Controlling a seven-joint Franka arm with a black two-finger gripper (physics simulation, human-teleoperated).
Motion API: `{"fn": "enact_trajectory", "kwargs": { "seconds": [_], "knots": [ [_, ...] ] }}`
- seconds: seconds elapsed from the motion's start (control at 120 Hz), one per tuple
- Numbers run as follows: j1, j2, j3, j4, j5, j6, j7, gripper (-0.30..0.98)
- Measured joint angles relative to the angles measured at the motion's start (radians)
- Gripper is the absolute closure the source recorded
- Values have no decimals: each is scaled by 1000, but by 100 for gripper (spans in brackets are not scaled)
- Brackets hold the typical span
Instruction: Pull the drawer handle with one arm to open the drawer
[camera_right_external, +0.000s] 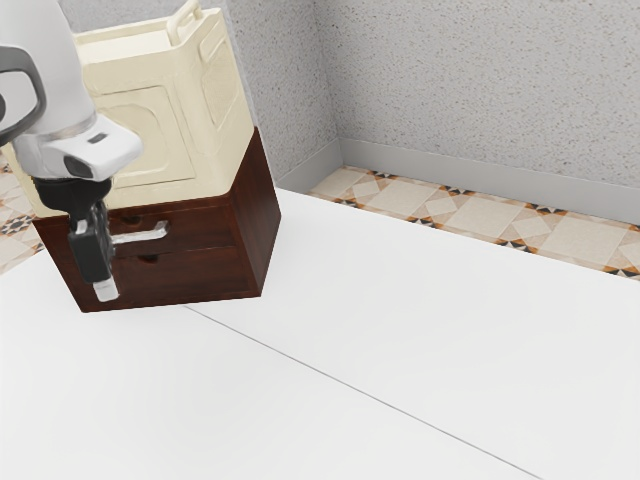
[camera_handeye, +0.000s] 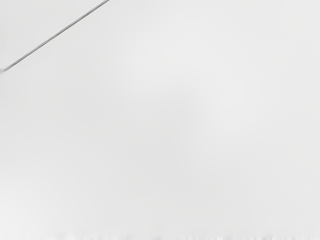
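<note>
In the exterior view my gripper (camera_right_external: 106, 290) points down in front of a dark brown wooden cabinet (camera_right_external: 258, 215), near the exterior view's left. A silver bar handle (camera_right_external: 140, 236) is on the upper drawer (camera_right_external: 203, 232), whose front looks level with the cabinet face. The black gripper body overlaps the handle's left part and hides it; whether they touch I cannot tell. Below lies a lower drawer (camera_right_external: 190, 277). The gripper is seen edge-on, so its opening cannot be judged.
A large cream container (camera_right_external: 165, 125) with a raised handle stands on top of the cabinet. The white table (camera_right_external: 330, 300) has a thin dark seam running across it. In the wrist view, the table surface (camera_handeye: 175, 125) lies under my hand, with the seam (camera_handeye: 55, 36) crossing one corner.
</note>
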Motion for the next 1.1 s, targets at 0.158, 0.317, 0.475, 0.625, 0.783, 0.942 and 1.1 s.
{"fn": "enact_trajectory", "kwargs": {
  "seconds": [0.158,0.317,0.475,0.625,0.783,0.942,1.1],
  "knots": [
    [0,-18,35,-88,62,201,75,0],
    [6,-3,72,-132,113,378,154,8],
    [13,38,124,-133,134,491,239,22],
    [38,81,135,-132,142,567,308,28],
    [75,116,137,-129,143,623,371,31],
    [97,162,138,-122,135,680,428,32],
    [112,193,137,-109,134,719,477,33]
  ]
}}
